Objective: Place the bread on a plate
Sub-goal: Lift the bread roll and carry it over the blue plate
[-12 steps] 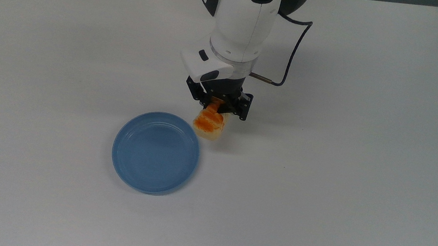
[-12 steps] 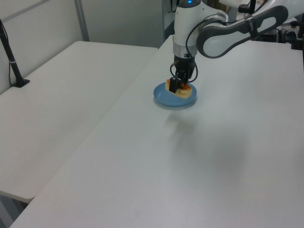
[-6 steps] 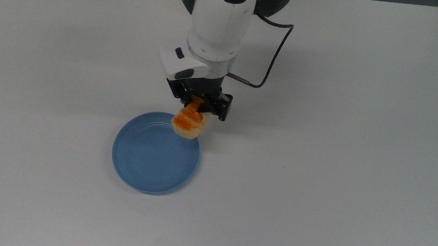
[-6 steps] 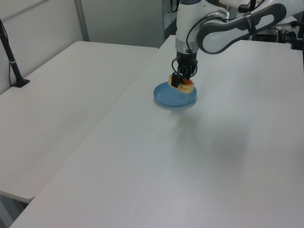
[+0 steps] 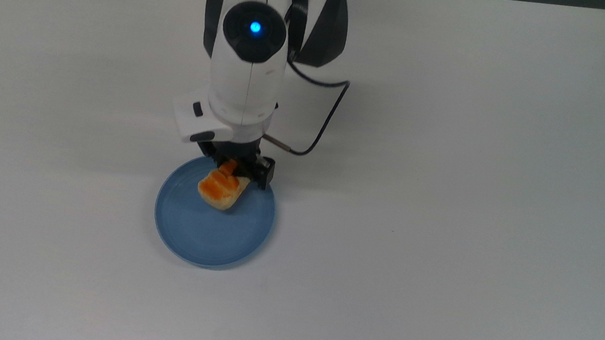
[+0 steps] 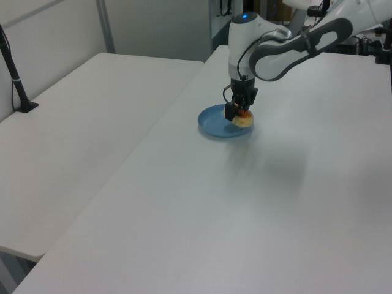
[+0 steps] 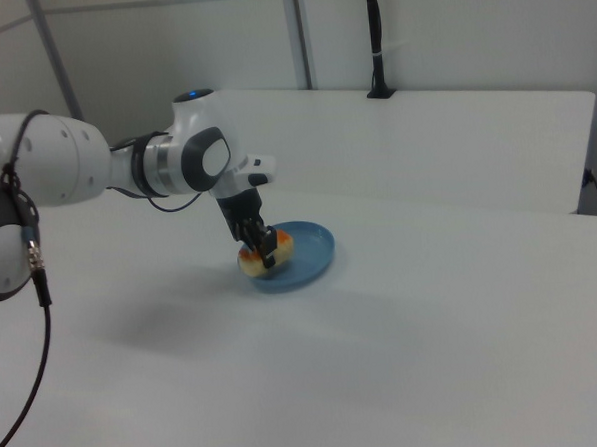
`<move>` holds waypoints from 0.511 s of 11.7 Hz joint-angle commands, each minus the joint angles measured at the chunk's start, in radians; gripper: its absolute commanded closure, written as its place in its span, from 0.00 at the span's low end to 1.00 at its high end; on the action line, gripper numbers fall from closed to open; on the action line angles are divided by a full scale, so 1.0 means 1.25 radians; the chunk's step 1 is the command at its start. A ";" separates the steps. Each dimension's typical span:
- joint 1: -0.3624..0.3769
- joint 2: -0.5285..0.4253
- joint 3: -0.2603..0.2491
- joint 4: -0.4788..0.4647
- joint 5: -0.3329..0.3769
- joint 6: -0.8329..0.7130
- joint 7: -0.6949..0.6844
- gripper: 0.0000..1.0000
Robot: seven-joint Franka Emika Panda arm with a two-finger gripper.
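- Overhead, gripper (image 5: 232,176) clamped on bread (image 5: 221,190), loaf tilted over plate (image 5: 196,235).
- Bread sits w/in plate's rim at approx 12 o'clock, top view.
- Plate flat on white worktop (image 5: 444,239).

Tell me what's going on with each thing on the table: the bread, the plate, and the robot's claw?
bread: held in the claw, over the plate's upper part in the top view; whether it touches the plate is unclear.
plate: flat on the white table, right side up, nothing else on it.
gripper: shut on the bread, pointing down over the plate.
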 commanded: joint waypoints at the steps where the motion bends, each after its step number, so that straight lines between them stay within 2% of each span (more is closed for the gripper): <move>1: 0.004 0.062 -0.011 0.092 0.005 0.000 0.035 0.73; 6: 0.004 0.073 -0.017 0.104 0.005 0.005 0.053 0.73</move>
